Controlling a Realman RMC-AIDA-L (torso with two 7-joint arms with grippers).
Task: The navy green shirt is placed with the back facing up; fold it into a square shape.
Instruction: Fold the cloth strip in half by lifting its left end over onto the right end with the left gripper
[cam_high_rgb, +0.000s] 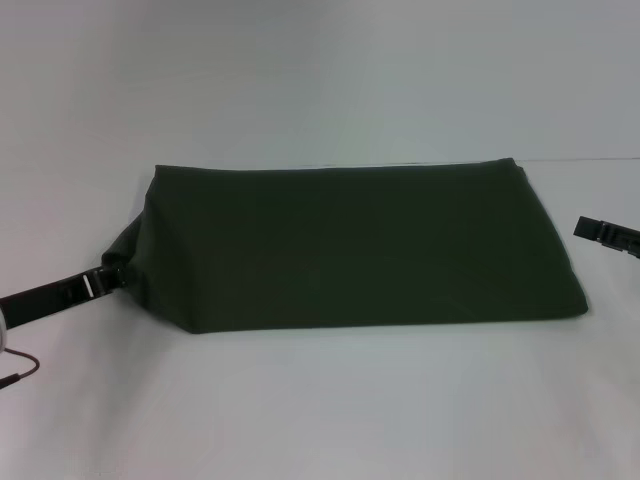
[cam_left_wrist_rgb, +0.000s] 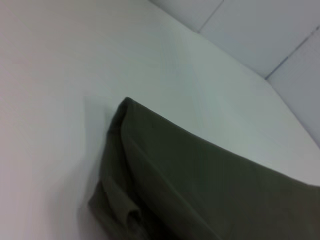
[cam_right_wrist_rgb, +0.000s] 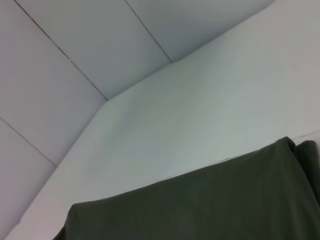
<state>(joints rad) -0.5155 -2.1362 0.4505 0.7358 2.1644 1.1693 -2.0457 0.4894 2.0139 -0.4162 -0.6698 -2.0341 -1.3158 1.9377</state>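
The navy green shirt (cam_high_rgb: 350, 245) lies on the white table as a wide, flat folded band, long edge toward me. My left gripper (cam_high_rgb: 108, 279) is low at the shirt's left end, where its tip meets the bunched fabric. The left wrist view shows that end of the shirt (cam_left_wrist_rgb: 200, 185) with a small rolled fold at its edge. My right gripper (cam_high_rgb: 606, 235) is off the shirt's right end, a short gap away from the fabric and holding nothing. The right wrist view shows the shirt's far edge (cam_right_wrist_rgb: 210, 205) lying flat.
The white table (cam_high_rgb: 320, 420) extends in front of and behind the shirt. A thin cable (cam_high_rgb: 22, 372) hangs by the left arm at the near left. Pale wall panels (cam_right_wrist_rgb: 75, 45) rise behind the table's far edge.
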